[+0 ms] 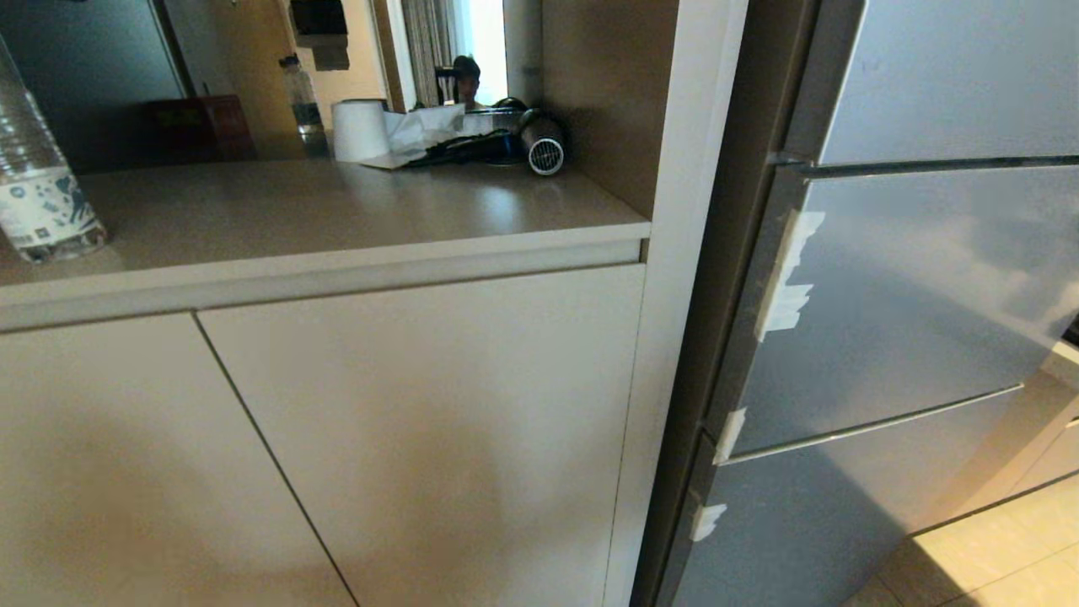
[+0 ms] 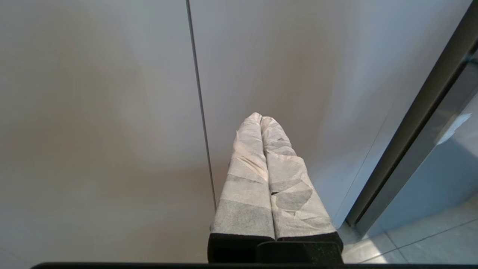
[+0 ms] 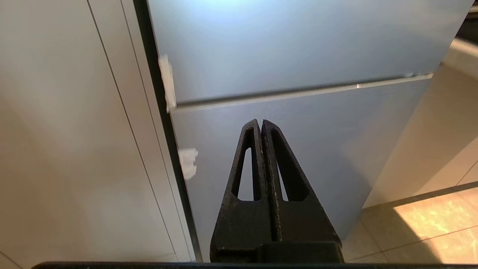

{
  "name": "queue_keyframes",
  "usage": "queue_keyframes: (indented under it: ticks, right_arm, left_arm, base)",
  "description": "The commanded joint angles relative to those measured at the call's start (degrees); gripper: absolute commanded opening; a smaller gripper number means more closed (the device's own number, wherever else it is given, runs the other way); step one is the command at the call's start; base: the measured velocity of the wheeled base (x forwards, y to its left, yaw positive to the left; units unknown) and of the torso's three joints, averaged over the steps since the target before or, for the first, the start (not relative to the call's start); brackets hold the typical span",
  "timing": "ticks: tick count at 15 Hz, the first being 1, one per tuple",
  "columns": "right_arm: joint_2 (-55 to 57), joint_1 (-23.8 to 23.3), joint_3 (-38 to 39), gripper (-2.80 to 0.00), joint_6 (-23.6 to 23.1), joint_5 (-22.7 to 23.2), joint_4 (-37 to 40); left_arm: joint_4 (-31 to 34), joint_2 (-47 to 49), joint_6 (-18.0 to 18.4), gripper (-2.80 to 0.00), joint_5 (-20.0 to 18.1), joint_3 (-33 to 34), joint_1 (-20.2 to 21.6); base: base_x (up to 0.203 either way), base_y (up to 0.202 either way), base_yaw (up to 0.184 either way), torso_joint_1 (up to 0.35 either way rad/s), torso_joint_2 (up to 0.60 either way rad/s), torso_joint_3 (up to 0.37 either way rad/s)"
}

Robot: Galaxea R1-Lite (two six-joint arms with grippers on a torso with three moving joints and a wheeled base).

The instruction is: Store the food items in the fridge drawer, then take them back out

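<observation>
Beige cabinet doors (image 1: 337, 438) under a counter (image 1: 337, 211) fill my left field; the tall silver fridge (image 1: 910, 278) stands to my right, its closed fronts split by horizontal seams. On the counter: a clear water bottle (image 1: 38, 177), a paper roll (image 1: 358, 129), a hair dryer (image 1: 514, 145). My left gripper (image 2: 261, 118), fingers wrapped in white cloth, is pressed shut and empty before the cabinet doors. My right gripper (image 3: 260, 121) is likewise closed on nothing, facing the lower fridge front. Potato and pepper appear in no view, and I cannot single out the fridge drawer; every front is shut. Risk: with no handle visible, closed fingers may slip along a seam, or I may pull the wrong panel.
</observation>
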Motion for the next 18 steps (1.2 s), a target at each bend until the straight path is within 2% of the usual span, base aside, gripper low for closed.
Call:
queue_keyframes:
  ticks: [1, 15, 18]
  right_arm:
    - [0.07, 0.01, 1.76, -2.8, 0.0, 0.0, -0.04]
    - [0.07, 0.01, 1.76, -2.8, -0.09, 0.0, -0.04]
    - [0.07, 0.01, 1.76, -2.8, -0.09, 0.0, -0.04]
  left_arm:
    - [0.01, 0.09, -0.01, -2.8, 0.01, -0.02, 0.0]
    - [0.01, 0.09, -0.01, -2.8, 0.01, -0.02, 0.0]
    - [0.01, 0.09, -0.01, -2.8, 0.01, -0.02, -0.07]
  base:
    - [0.0, 0.0, 0.0, -0.227, 0.55, 0.321]
    - [0.0, 0.0, 0.0, -0.183, 0.51, 0.328]
    - [0.0, 0.0, 0.0, -0.059, 0.22, 0.156]
